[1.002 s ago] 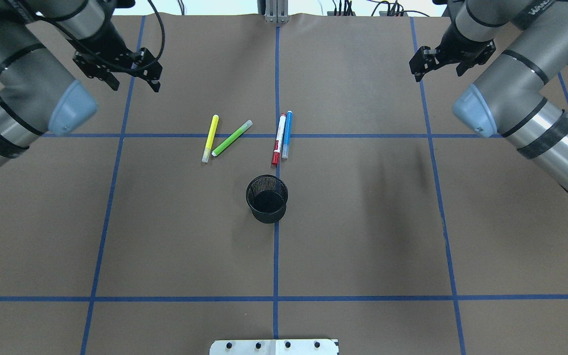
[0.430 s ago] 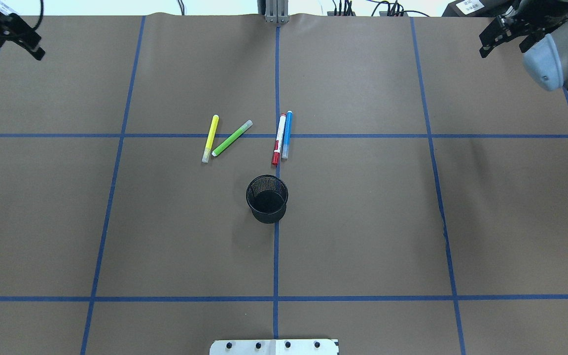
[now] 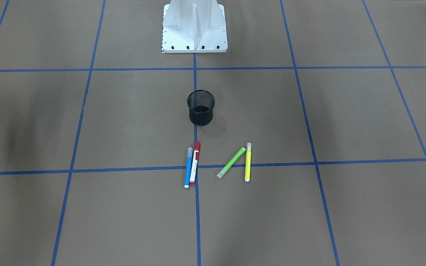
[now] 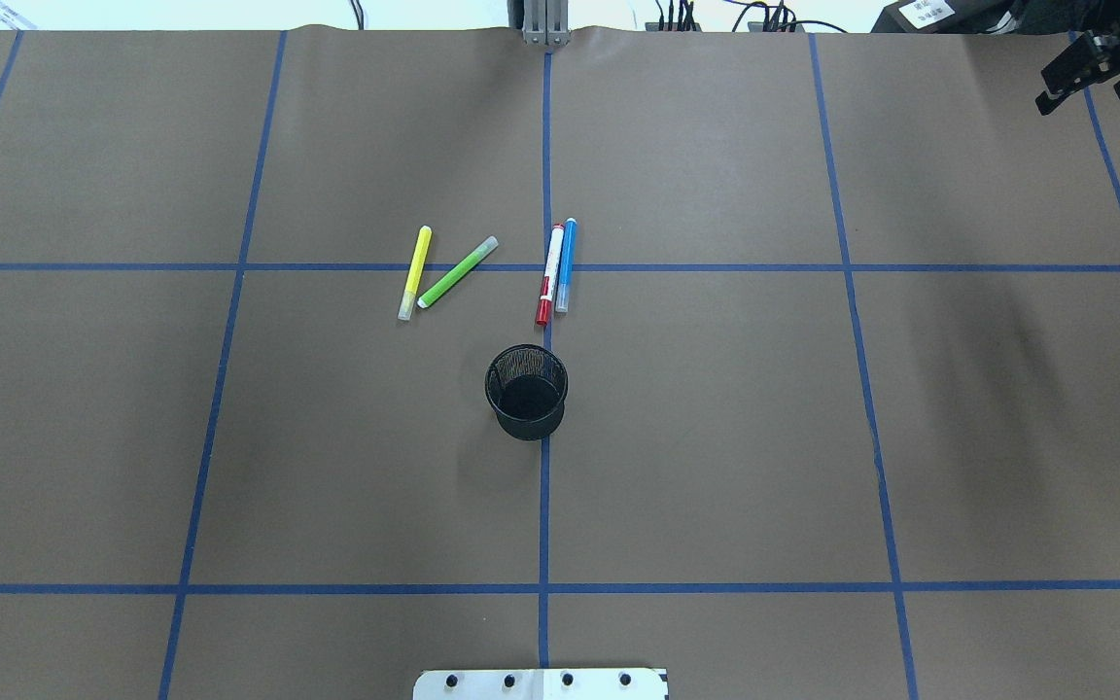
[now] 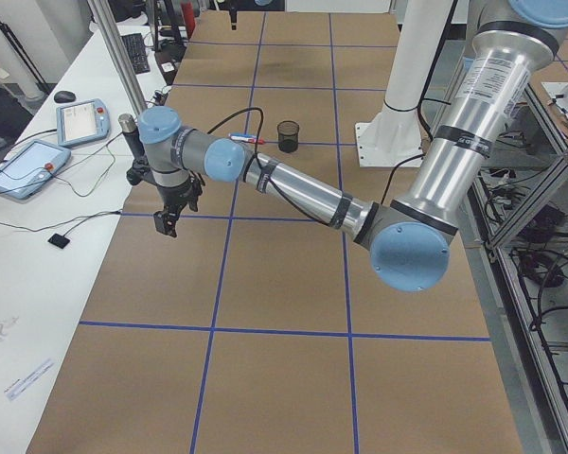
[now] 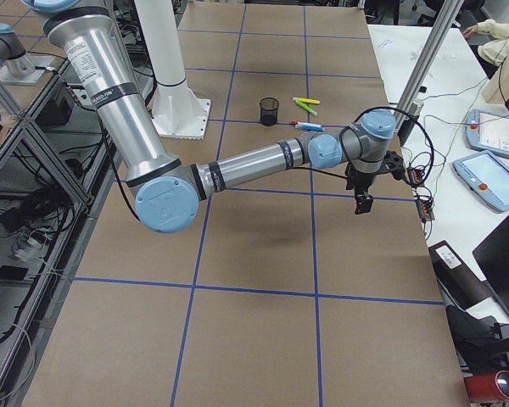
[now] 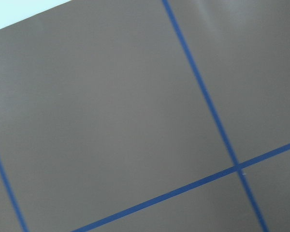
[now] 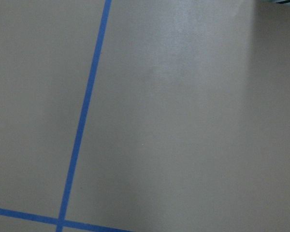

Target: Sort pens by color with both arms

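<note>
Four pens lie on the brown table beyond the black mesh cup (image 4: 526, 391). They are a yellow pen (image 4: 413, 273), a lime green pen (image 4: 458, 272) angled beside it, and a white pen with a red cap (image 4: 550, 275) touching a blue pen (image 4: 566, 264). My right gripper (image 4: 1081, 97) hangs open and empty at the far right corner, well away from them. My left gripper (image 5: 168, 219) shows only in the exterior left view, over the table's left end, and whether it is open or shut I cannot tell. Both wrist views show bare table.
The white pedestal (image 3: 194, 27) stands at the robot's side of the table. Blue tape lines grid the brown surface. Beside the table stand benches with teach pendants (image 5: 26, 167), cables and a seated person (image 6: 500, 34).
Both arms have swung outward from the middle. The left gripper has left the overhead view, and the right one has moved to the far right corner. The pens and cup have not moved.
</note>
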Available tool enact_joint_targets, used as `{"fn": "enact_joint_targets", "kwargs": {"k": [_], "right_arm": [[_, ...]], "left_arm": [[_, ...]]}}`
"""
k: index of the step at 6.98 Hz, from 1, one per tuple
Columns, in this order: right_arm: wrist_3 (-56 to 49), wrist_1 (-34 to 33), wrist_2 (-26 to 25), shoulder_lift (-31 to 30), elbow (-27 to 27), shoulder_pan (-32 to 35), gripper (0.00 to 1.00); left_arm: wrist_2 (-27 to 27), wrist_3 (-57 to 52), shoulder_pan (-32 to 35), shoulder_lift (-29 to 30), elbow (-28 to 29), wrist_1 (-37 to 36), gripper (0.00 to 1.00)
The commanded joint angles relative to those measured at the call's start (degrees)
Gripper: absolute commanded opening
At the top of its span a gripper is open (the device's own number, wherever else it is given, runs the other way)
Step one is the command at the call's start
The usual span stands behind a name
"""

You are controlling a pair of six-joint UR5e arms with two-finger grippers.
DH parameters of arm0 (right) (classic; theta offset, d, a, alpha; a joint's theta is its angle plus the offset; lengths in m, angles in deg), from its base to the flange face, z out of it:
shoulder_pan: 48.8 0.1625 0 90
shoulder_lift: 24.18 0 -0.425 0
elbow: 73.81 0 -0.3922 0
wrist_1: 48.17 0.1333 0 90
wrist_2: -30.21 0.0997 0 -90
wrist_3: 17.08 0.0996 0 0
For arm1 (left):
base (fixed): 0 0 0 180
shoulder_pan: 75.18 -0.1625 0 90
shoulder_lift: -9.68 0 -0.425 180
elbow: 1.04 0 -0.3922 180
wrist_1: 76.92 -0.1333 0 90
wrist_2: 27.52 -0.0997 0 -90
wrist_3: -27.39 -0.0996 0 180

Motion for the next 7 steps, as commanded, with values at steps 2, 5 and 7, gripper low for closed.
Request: {"fn": "enact_joint_targets", "kwargs": {"k": [2,5,7], "right_arm": [[-3.7,-0.2,3.0,-8.0,6.2,4.6,0.99],[-3.7,0.3,3.0,-14.3,10.8,6.0,0.99],[-4.1,0.3,2.5,-16.3,11.5,6.1,0.99]], "left_arm": [[2.9,-5.3,7.8,-6.7,0.0,1.3,0.99],[2.7,-5.2,9.6,-11.9,-4.8,0.6,0.99],[2.6,-5.4,9.9,-12.0,-4.9,0.5,0.99]]}}
